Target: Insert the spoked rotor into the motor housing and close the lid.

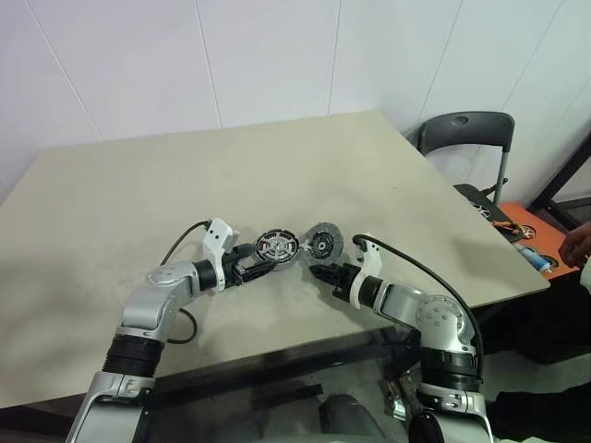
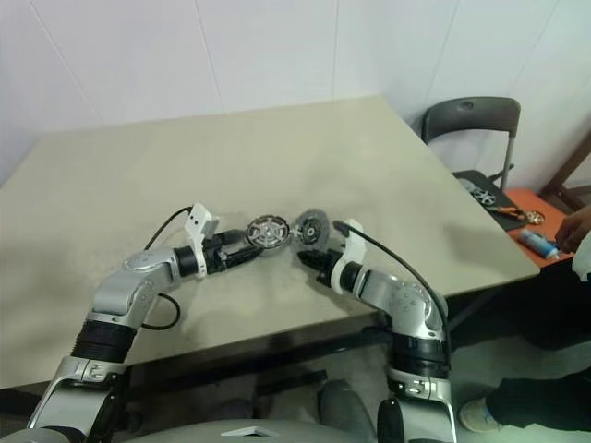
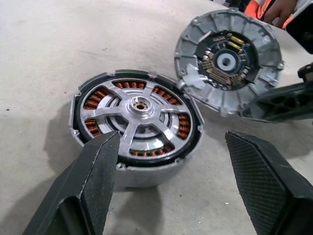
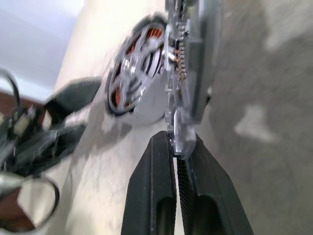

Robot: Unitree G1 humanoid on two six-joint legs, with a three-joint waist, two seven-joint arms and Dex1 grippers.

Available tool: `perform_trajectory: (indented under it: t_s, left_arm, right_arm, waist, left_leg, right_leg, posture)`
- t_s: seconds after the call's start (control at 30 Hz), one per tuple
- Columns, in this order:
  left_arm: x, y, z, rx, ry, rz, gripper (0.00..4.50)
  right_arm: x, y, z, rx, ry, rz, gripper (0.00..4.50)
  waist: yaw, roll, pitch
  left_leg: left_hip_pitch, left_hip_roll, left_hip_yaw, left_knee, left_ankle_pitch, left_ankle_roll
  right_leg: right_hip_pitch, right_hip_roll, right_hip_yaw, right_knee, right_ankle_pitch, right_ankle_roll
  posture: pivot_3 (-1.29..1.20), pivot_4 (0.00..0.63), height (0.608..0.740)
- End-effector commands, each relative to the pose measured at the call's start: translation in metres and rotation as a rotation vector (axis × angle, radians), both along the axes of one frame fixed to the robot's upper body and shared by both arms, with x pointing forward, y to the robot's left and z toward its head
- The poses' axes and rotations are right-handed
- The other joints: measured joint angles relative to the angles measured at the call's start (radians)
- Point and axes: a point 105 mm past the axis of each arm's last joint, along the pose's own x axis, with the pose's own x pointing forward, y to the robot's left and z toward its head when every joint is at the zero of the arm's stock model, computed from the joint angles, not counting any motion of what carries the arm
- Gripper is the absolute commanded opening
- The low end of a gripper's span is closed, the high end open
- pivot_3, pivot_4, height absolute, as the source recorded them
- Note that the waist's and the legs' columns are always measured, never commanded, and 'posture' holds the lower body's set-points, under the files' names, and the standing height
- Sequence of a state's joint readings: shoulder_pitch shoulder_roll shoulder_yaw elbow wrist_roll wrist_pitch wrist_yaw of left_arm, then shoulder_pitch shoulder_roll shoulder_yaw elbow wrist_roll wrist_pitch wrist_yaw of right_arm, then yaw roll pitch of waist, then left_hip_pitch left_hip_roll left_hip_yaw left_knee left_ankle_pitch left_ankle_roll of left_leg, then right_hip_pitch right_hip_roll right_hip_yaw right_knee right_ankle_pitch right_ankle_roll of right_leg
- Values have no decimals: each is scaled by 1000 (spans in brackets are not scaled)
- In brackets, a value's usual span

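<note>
The motor housing [image 3: 132,171] stands on the table, its copper windings showing around the spoked rotor [image 3: 139,105] that sits inside it. My left gripper [image 3: 171,142] is open at the housing's near side, one finger [image 3: 95,176] against its wall and the other standing free. The lid [image 3: 229,58] is tilted up on edge just right of the housing [image 1: 277,247], its inner face with the circuit ring turned toward it. My right gripper [image 4: 178,144] is shut on the lid's [image 4: 193,73] lower rim.
The beige table [image 1: 185,175] has open surface behind and to the left of the parts. A black chair [image 1: 466,138] stands beyond its right corner. At the right edge, off the table, are a person's hand [image 1: 577,245] and an orange surface with tools [image 1: 526,231].
</note>
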State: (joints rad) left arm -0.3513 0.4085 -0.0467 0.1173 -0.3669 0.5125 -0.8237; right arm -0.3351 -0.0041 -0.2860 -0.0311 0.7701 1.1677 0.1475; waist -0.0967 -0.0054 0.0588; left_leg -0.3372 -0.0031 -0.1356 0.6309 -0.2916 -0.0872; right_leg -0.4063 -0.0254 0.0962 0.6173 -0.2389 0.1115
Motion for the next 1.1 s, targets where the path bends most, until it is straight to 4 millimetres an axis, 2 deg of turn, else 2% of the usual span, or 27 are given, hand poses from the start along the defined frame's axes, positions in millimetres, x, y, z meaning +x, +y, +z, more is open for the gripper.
perform_trajectory:
  t_s: [0.03,0.2,0.37,0.53,0.73,0.9,0.97,1.1]
  left_arm:
    - [1,-2,10,1,-45,-4,3642]
    - [0,-3,11,3,-45,-7,3642]
    - [0,-3,12,2,-46,-4,3642]
    - [1,-3,13,-2,-47,2,3642]
    - [2,-3,13,-8,-43,10,3642]
    - [3,-2,11,-12,-38,18,3642]
    - [3,-3,10,-15,-36,20,3642]
    - [2,-3,10,-19,-35,24,3642]
  right_arm:
    - [16,-12,-4,32,21,-123,121]
    - [14,5,-6,-134,-14,-26,55]
    - [20,28,24,-306,-187,117,55]
    - [29,37,50,-395,-304,176,55]
    - [35,48,69,-516,-432,224,55]
    - [39,61,91,-688,-641,277,55]
    - [40,61,93,-749,-697,298,55]
    - [48,53,85,-877,-752,296,55]
  waist:
    - [0,-1,0]
    - [-1,-1,-1]
    - [-8,-1,0]
    - [-4,0,0]
    - [1,0,0]
    - [0,0,0]
    - [1,0,0]
    - [5,0,0]
  left_leg:
    - [0,0,0,1,0,0]
    - [1,0,0,5,0,0]
    - [1,0,1,3,0,0]
    - [-2,0,1,-1,0,0]
    - [-3,0,1,-2,0,0]
    - [-3,0,1,-2,0,0]
    - [-3,0,1,-2,0,0]
    - [-3,0,1,-2,0,0]
  right_leg:
    - [1,0,0,0,0,-1]
    - [3,0,0,0,1,-1]
    - [1,0,1,1,1,-1]
    - [-4,1,2,2,3,2]
    - [-5,0,2,-1,4,0]
    - [-5,0,2,-2,3,3]
    - [-5,0,1,-1,2,3]
    - [-4,-1,1,-2,2,3]
  posture:
    - [0,0,740]
    - [0,0,740]
    - [0,0,740]
    - [0,0,740]
    - [0,0,740]
    - [0,0,740]
    - [0,0,740]
    - [0,0,740]
